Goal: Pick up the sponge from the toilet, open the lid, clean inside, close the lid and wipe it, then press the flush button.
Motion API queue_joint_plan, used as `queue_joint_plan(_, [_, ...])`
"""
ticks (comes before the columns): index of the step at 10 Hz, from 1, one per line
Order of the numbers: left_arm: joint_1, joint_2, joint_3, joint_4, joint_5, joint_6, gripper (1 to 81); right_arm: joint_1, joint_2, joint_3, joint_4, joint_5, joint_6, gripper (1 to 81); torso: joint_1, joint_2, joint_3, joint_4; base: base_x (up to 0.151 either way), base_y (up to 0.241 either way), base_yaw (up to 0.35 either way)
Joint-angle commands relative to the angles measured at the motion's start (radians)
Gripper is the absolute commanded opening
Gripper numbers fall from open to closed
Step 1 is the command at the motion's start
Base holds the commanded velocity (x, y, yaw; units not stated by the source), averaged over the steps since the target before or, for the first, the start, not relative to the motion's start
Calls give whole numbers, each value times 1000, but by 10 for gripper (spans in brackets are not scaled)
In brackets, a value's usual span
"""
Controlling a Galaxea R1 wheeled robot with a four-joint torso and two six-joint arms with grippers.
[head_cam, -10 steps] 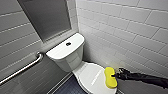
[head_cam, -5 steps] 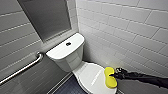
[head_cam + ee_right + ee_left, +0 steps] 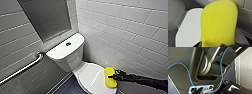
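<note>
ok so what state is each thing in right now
lid: closed, lying flat
sponge: not gripped, over one side edge of the lid; contact unclear
right gripper: jaws open at the sponge
flush button: nothing touching it
grab bar: fixed to the wall
</note>
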Motion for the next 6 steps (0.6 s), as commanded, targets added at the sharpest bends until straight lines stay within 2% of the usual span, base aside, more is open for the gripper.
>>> queue_joint_plan(1, [37, -12, 16, 8, 81, 5, 811, 80, -4, 8, 8, -74, 2, 811, 0, 0, 0, 0, 0, 0, 0])
queue_joint_plan(4, [38, -12, 16, 10, 81, 5, 811, 83, 20, -13, 7, -69, 0, 811, 0, 0, 0, 0, 0, 0, 0])
queue_joint_plan(6, [40, -15, 15, 2, 81, 5, 811, 101, 60, -76, 7, -59, 0, 811, 0, 0, 0, 0, 0, 0, 0])
